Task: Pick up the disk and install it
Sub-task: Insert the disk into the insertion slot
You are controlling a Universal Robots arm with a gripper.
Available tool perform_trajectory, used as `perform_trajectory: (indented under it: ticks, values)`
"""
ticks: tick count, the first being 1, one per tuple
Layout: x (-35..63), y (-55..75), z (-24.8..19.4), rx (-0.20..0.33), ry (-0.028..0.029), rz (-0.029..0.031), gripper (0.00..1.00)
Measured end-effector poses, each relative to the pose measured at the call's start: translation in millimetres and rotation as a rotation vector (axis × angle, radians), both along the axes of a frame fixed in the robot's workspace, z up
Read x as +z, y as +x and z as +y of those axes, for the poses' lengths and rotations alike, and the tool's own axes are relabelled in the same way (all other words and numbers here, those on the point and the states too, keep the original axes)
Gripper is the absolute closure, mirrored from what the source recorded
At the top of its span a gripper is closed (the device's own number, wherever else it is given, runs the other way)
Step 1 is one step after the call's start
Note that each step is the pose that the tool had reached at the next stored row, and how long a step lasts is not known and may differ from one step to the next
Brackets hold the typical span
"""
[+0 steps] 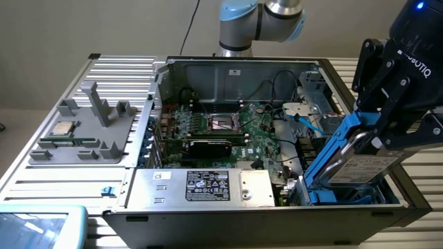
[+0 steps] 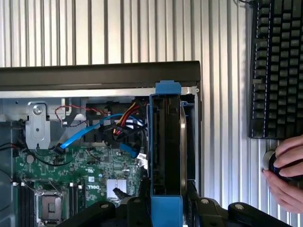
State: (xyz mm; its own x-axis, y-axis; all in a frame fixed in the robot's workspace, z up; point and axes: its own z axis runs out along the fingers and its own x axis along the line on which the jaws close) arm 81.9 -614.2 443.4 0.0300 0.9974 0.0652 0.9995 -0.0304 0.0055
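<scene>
cables (image 2: pixel 120 118) close beside disk (image 2: pixel 166 142), case wall (image 2: pixel 94 75) at its end

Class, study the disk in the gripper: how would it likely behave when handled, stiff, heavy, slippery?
The disk is probably stiff: its metal body shows no sag in the gripper. Being metal, likely heavy for its size. Its smooth faces might slip.

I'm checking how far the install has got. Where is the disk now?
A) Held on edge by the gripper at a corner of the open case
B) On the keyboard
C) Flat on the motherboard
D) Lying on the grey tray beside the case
A: the gripper is clamped on the disk, which stands tilted on edge with its blue rail reaching down into the corner of the case.
</scene>
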Motion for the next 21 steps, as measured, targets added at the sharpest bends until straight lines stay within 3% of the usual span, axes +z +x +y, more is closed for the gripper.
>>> perform_trajectory:
  ticks: [7, 16, 21]
  values:
    - [-3.1, 0.3, 0.0, 0.0, 0.0009, 0.0, 0.63]
    - [-7.3, 0.9, 0.8, 0.0, 0.0119, 0.0, 0.63]
    - [-7.9, 0.9, 0.9, 0.0, 0.0134, 0.0, 0.63]
